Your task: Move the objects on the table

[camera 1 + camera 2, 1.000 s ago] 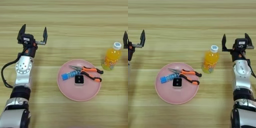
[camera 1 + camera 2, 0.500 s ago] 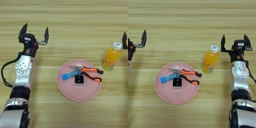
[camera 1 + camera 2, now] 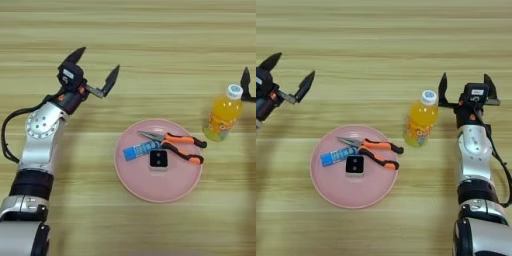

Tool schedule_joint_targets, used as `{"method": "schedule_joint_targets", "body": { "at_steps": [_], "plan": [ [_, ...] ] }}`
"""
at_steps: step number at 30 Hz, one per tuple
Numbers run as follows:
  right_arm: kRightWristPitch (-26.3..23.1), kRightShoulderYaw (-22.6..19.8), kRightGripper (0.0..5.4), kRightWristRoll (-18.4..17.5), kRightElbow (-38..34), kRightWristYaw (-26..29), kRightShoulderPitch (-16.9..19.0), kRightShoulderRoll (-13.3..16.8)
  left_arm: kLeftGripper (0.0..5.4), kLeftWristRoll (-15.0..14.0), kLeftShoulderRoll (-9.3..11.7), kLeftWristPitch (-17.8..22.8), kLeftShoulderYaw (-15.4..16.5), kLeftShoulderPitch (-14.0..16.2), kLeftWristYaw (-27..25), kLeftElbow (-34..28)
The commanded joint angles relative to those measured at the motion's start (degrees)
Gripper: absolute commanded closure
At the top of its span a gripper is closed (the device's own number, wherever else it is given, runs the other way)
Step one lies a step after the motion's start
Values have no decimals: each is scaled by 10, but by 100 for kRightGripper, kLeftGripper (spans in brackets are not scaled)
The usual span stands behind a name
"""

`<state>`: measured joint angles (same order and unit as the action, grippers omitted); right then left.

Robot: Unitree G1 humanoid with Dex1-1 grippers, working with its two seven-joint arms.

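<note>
A round pink plate (image 3: 165, 187) lies on the wooden table (image 3: 150, 30), a little right of centre. On it rest a blue tube (image 3: 140, 149), a small black square block (image 3: 158, 159) and orange-and-black pliers (image 3: 179, 145). An orange juice bottle (image 3: 420, 119) with a white cap stands upright just right of the plate. My left gripper (image 3: 95, 66) hovers open, up and to the left of the plate. Open as well, my right gripper (image 3: 466, 86) sits just right of the bottle's cap, with its near finger close to the cap.
Both forearms reach up from the bottom edge, the left arm (image 3: 37, 145) along the left side and the right arm (image 3: 475, 165) along the right. Nothing else lies on the wood besides the plate and bottle.
My left gripper has swung right and down toward the plate, tilting as it goes. The right gripper has barely moved, still beside the bottle's cap. Plate, tube, block, pliers and bottle stay put.
</note>
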<state>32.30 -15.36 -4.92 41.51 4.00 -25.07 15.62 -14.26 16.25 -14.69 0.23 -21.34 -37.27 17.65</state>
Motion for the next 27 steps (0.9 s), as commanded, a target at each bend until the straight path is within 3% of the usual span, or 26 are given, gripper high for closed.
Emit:
{"method": "schedule_joint_targets", "body": {
  "at_steps": [1, 4, 9, 15, 20, 27],
  "plan": [
    [-2, -2, 1, -9, 6, -3, -3, -6, 0, -17, 32, 79, -31, 17, -70, -46],
    [-3, -2, 1, -10, 6, -3, -4, -7, 0, -2, 50, 99, -48, 24, -96, -53],
    [-4, 0, 1, -13, 3, -3, -2, -7, 0, 41, 80, 100, -84, 25, -133, -42],
    [-5, 1, 1, -12, -2, -4, 0, -8, 0, 122, 108, 63, -134, 34, -145, -21],
    [-6, 2, 1, -11, -5, -4, 0, -8, 0, 191, 119, 30, -163, 26, -122, 18],
    [-7, 2, 1, -11, -6, -4, 0, -8, 0, 244, 120, 12, -187, 1, -100, 58]
  ]
}}
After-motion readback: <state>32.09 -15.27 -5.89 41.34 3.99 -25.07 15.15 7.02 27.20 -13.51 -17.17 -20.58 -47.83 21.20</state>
